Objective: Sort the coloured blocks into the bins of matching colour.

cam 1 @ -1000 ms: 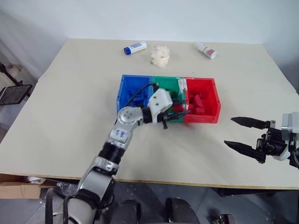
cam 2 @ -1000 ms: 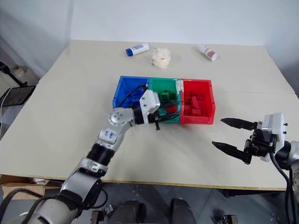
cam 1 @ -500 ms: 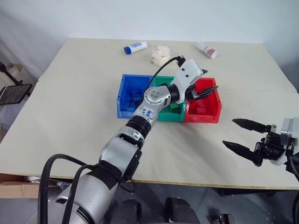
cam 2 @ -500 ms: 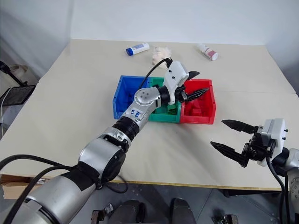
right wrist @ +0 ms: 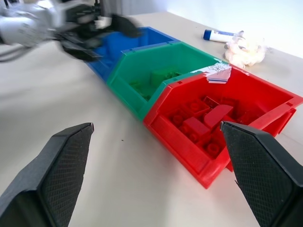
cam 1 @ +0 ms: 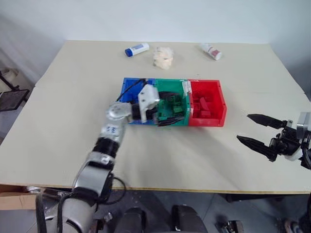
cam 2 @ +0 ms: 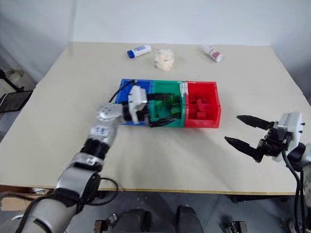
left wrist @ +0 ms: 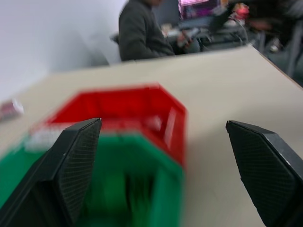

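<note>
The left gripper (cam 1: 167,110) reaches level across the green bin (cam 1: 171,90), jaws wide and empty; the right gripper (cam 1: 260,132) hovers above the table (cam 1: 73,116), jaws spread, empty.

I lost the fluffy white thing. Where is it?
The fluffy white wad sits at the table's far edge, between the two white bottles, beyond the green bin.

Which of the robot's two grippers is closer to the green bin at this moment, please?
The left. The left gripper hangs open right over the green bin, at its near side. The right gripper, also open, sits well off beyond the red bin, above bare table.
</note>
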Robot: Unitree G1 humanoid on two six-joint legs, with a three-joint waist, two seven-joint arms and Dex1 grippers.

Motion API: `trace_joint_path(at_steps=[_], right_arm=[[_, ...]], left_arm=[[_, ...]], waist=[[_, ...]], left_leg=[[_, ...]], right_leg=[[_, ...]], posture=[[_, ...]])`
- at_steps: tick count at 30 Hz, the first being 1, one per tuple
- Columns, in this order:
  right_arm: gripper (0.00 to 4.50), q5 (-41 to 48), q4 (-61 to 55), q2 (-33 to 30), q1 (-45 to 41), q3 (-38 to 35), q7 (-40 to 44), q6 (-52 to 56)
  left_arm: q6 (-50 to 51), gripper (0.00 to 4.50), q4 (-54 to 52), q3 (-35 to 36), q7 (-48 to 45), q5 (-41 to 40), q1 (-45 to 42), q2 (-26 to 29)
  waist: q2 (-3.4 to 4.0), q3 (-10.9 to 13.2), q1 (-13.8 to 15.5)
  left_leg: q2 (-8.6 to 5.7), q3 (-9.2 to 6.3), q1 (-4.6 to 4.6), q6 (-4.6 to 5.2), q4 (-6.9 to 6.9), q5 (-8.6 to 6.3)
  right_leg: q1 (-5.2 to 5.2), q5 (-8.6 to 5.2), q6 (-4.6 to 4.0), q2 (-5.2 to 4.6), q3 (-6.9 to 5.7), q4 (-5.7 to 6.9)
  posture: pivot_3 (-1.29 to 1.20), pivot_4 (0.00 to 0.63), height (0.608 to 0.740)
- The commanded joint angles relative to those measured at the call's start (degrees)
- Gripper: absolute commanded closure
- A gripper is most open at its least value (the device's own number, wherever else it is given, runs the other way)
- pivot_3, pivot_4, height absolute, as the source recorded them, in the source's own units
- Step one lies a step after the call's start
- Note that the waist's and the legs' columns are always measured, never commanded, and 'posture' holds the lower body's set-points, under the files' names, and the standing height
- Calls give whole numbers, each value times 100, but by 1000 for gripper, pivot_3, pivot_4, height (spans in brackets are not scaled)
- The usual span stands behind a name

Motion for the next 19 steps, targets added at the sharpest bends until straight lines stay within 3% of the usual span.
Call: trace_joint_path(at_steps=[1, 7, 14, 19], right_arm=[[0, -71, 176, -212, -278, 79, 199, -39], [0, -362, 513, -450, -580, 466, 649, -128], [0, -755, 862, -698, -560, 708, 1093, -430], [0, -786, 801, -584, -440, 629, 976, -485]], left_arm=[[1008, 40, -1278, 210, -304, -558, 629, 644], [1694, 40, -1896, 806, -130, -933, 1479, 1492], [1137, 40, -661, 1439, -219, -892, 1327, 2197], [701, 40, -132, 1574, -228, -849, 1153, 2308]], waist=[[0, 0, -1], [0, 0, 39], [0, 0, 10], [0, 0, 8]], left_leg=[[0, 0, 0, 0, 1, 0], [-3, -13, -1, 5, 5, -3], [-3, -13, -1, 6, 2, -4], [-3, -11, -1, 6, 2, -4]], right_leg=[[1, 0, 0, 0, 3, -2], [8, 0, 0, -9, -2, -32], [8, 0, -1, -7, -7, -35], [8, 0, -1, -8, -8, -30]], posture=[[0, 150, 740], [0, 150, 740], [0, 150, 740], [0, 150, 740]])
